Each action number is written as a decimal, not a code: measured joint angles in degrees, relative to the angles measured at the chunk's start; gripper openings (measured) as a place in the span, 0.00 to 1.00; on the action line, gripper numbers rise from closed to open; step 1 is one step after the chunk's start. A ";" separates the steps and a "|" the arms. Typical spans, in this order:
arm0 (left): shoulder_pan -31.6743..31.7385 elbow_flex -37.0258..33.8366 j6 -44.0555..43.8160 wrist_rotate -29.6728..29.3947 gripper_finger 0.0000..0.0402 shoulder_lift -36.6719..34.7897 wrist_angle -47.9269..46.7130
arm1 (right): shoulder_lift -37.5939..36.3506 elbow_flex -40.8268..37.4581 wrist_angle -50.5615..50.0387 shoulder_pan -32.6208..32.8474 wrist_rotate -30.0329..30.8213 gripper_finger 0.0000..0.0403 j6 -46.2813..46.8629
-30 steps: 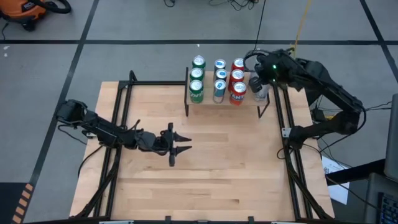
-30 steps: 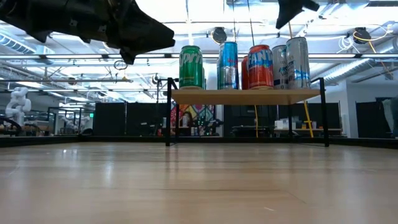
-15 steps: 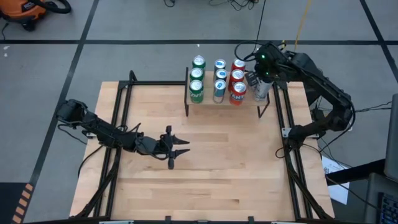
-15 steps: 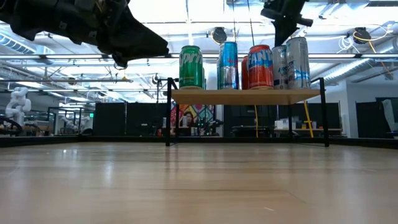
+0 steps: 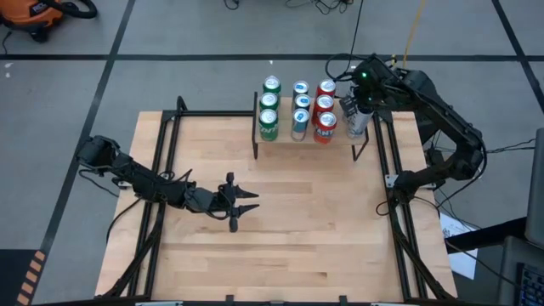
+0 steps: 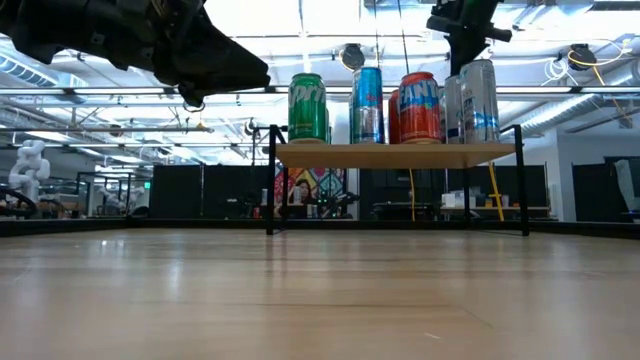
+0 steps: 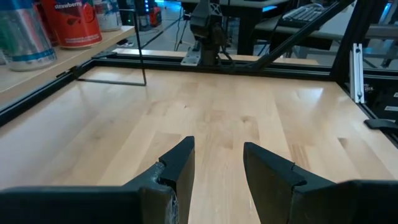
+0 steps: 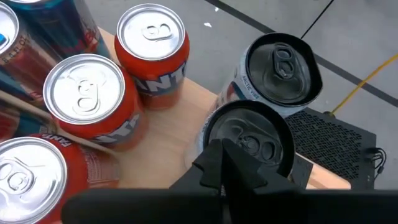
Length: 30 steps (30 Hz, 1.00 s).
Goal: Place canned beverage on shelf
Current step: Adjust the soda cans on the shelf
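Right hand (image 8: pixel 233 163), pinched shut and empty, hangs directly above my upright silver can (image 8: pixel 245 140) at the shelf (image 6: pixel 400 154) end, far nearer than the left.

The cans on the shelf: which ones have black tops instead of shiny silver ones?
The two silver cans at the right end of the shelf, beside the red cans. Their lids are black; every other lid is shiny silver. The right gripper hovers over one.

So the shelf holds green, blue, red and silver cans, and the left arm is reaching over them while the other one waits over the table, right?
Not quite: it is the right gripper, fingers shut, above the silver cans on the shelf. The left gripper waits over the table, as the high view shows.
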 joint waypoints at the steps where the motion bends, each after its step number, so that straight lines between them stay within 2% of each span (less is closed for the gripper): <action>1: 0.00 0.00 -0.01 -0.01 0.34 0.00 0.02 | 0.00 -0.02 0.02 0.00 -0.02 0.00 -0.07; 5: -0.09 0.00 -0.12 -0.84 0.34 0.00 0.02 | -0.64 0.03 -0.16 0.01 -0.18 0.00 -0.07; 8: -1.06 0.00 -0.63 -6.14 0.34 -0.51 -0.18 | -2.93 0.92 -1.25 1.19 -0.45 0.00 -0.07; 10: -1.72 0.00 2.31 -9.01 0.34 -1.91 0.11 | -5.71 1.97 -0.42 1.99 -0.85 0.00 -0.07; 15: -1.74 0.07 4.75 -10.08 0.34 -5.76 0.84 | -12.06 2.19 1.25 3.72 -2.09 0.00 -0.10; 19: -2.11 0.07 4.67 -10.14 0.34 -6.23 1.12 | -15.74 0.92 2.28 6.52 -6.35 0.00 0.46; 21: -3.31 0.07 4.56 -10.16 0.34 -5.87 1.99 | -17.96 -1.84 4.81 9.59 -8.35 0.00 1.26; 25: -5.06 0.06 4.54 -11.03 0.34 -3.62 4.09 | -22.72 -12.95 18.00 18.35 -11.22 0.00 2.57; 27: -5.27 0.07 4.45 -11.94 0.34 -2.78 4.98 | -23.56 -19.18 24.01 22.63 -10.36 0.00 2.54; 30: -5.27 0.07 2.40 -12.91 0.34 -1.22 4.51 | -22.26 -25.51 29.27 26.12 -5.46 0.00 1.52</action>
